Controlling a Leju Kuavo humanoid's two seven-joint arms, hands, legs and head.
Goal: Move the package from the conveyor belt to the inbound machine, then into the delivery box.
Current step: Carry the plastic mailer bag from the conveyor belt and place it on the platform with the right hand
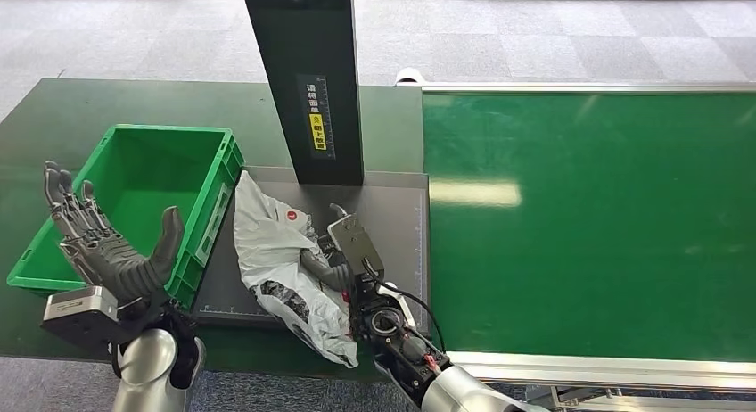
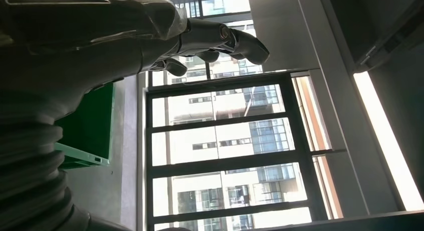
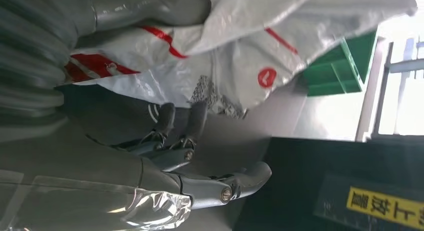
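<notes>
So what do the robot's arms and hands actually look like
Both arms are silver metal. The left robot hand is dark grey with jointed fingers and a thick thumb above a pale grey wrist block. The right robot hand is dark grey too, with exposed black cables and red wiring at its wrist.

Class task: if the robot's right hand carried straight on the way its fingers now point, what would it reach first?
Probably the black upright post of the inbound machine. The right hand, open at the white package, points toward the post's base; depth is uncertain.
</notes>
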